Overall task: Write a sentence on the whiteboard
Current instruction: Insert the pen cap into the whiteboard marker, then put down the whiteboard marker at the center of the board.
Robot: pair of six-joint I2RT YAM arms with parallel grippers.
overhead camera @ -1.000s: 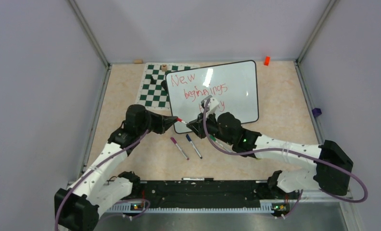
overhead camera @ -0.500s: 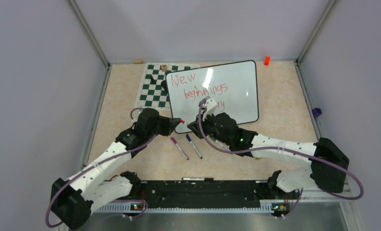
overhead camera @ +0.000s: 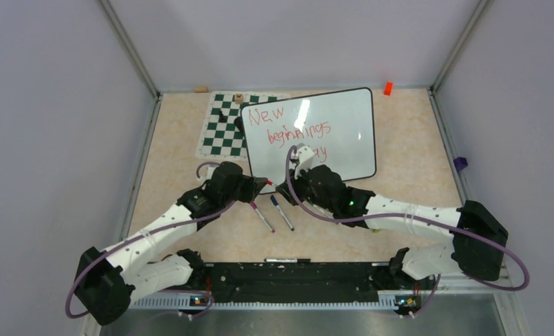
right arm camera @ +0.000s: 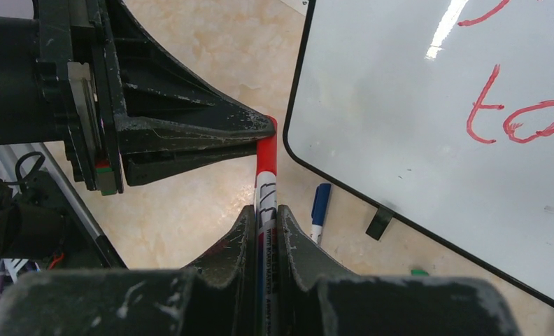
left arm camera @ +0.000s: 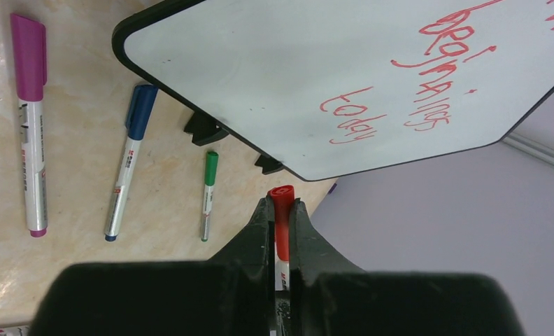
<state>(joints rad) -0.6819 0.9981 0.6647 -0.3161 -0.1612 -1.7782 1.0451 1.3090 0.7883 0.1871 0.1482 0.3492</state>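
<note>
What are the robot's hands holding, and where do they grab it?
Both hold one red marker. The left gripper pinches its red cap end, and the right gripper grips its white barrel.

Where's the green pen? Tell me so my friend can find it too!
Find the big whiteboard with red writing. On the table by its two little black feet lie three pens. The green pen is nearest the feet; its neighbours are a blue-capped pen and, farthest out, a purple-capped pen.
</note>
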